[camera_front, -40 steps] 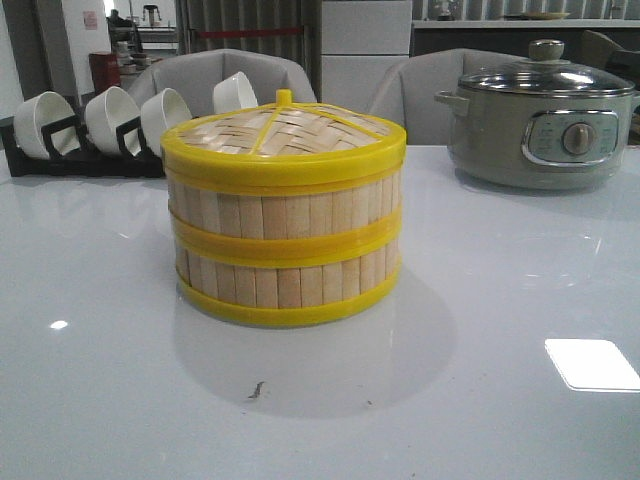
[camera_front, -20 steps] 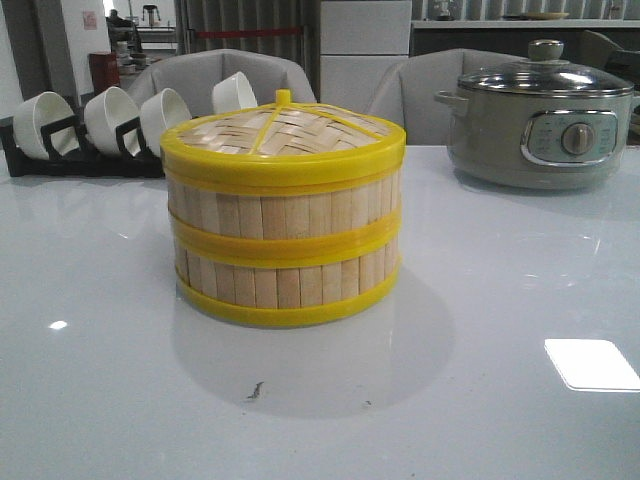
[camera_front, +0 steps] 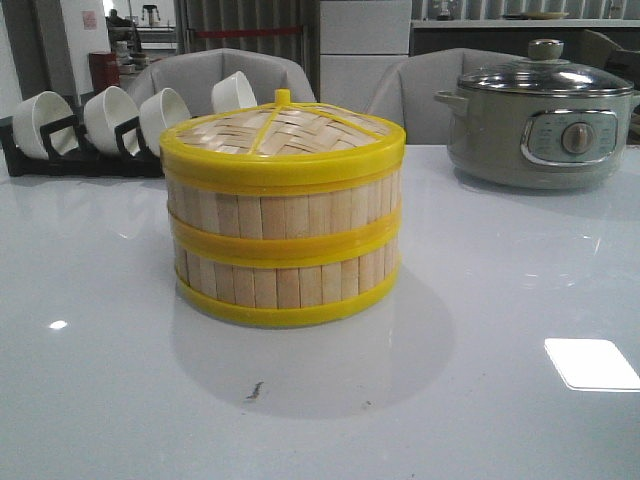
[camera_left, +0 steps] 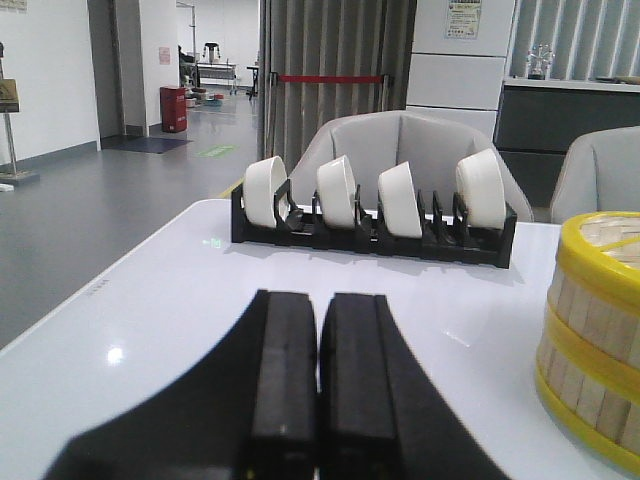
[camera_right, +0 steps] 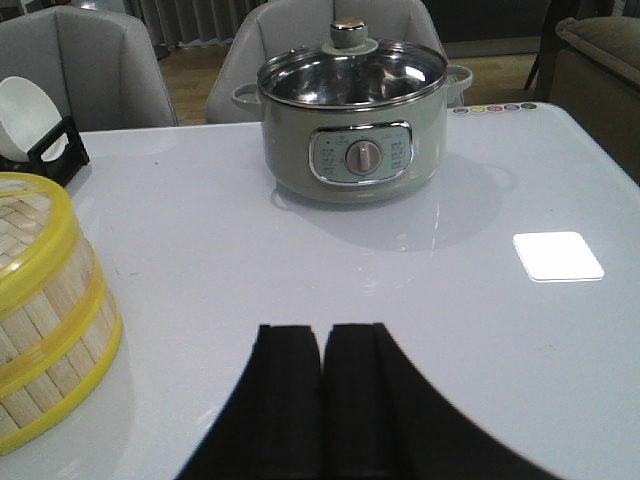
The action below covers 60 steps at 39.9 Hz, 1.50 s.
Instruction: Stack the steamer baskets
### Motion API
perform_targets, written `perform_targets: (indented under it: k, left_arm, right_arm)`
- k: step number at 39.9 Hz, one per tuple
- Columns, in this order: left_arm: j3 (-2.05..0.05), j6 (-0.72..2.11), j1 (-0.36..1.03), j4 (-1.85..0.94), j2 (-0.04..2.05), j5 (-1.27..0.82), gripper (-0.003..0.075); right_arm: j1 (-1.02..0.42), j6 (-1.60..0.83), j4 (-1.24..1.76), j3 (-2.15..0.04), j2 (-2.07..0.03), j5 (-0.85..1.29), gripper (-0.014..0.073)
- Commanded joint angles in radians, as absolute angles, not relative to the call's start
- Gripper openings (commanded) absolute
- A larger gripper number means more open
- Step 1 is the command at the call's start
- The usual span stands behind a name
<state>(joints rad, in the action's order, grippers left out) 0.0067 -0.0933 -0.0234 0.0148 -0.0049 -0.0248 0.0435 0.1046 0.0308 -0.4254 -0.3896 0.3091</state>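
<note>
In the front view, the glossy white table filled the lower part of the frame. At its centre stood the 2 round steamer baskets of upright pale bamboo slats with yellow plastic rims, 1 set squarely on the other, with a flat woven bamboo lid with yellow rim and knob closing the upper basket. No arm appeared in this view.

Each wrist view showed black fingers at the bottom edge. The left gripper had its 2 pads pressed together with only a thin seam between them, holding nothing, and the stack sat at the right edge of that frame, well apart from it. The right gripper was likewise closed on nothing, with the stack at the left edge of its frame.

Farther back, at the upper left of the front view, a black dish rack held 4 white bowls on edge. At the upper right sat a grey-green electric pot with a glass lid and a front dial. Grey chairs stood behind the table.
</note>
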Motion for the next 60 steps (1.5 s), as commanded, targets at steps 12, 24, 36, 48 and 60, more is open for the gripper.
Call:
perform_targets:
  k: [12,24,36,48,60]
  left_arm:
    - [0.006,-0.069,-0.019,0.02,-0.02,0.053,0.0085]
    - [0.006,-0.069,-0.019,0.042,-0.02,0.051,0.0085]
    - [0.006,-0.069,-0.019,0.042,-0.02,0.051,0.0085]
    - [0.006,-0.069,-0.019,0.042,-0.02,0.051,0.0085]
    - [0.006,-0.069,-0.019,0.042,-0.02,0.051,0.0085]
  right_arm:
    - [0.05,0.094,0.027,-0.453,-0.394,0.225,0.0055]
    - [0.05,0.094,0.027,-0.453,-0.394,0.225,0.0055]
    - [0.05,0.094,0.027,-0.453,-0.394,0.225,0.0055]
    - [0.05,0.094,0.027,-0.453,-0.394,0.225,0.0055]
    - [0.05,0.093,0.009,-0.453,-0.394,0.217,0.0055]
